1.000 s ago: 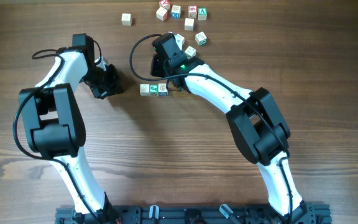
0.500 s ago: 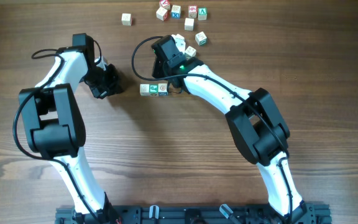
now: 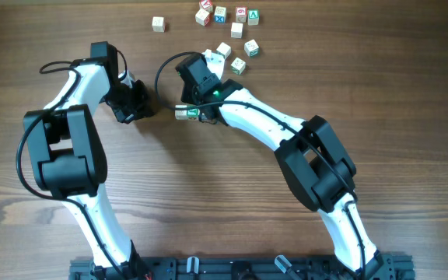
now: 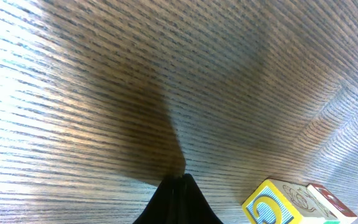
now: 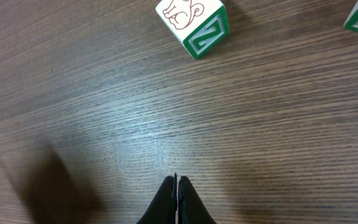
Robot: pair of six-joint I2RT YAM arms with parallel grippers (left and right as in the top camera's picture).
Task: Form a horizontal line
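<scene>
Both were pinched shut with nothing in them, the left end effector (image 4: 180,184) and the right end effector (image 5: 177,185) each pointing at bare tabletop (image 3: 208,194). The horizontal line (image 3: 186,113) sat between the two arms, its right end tucked under the right arm. The loose cubes (image 3: 237,29) were scattered farther back.

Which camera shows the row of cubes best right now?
Overhead: it alone frames the row as a line, though the right arm covers its right end. Left wrist catches only two touching cubes, cropped at the bottom corner. Right wrist shows only separate loose cubes.
</scene>
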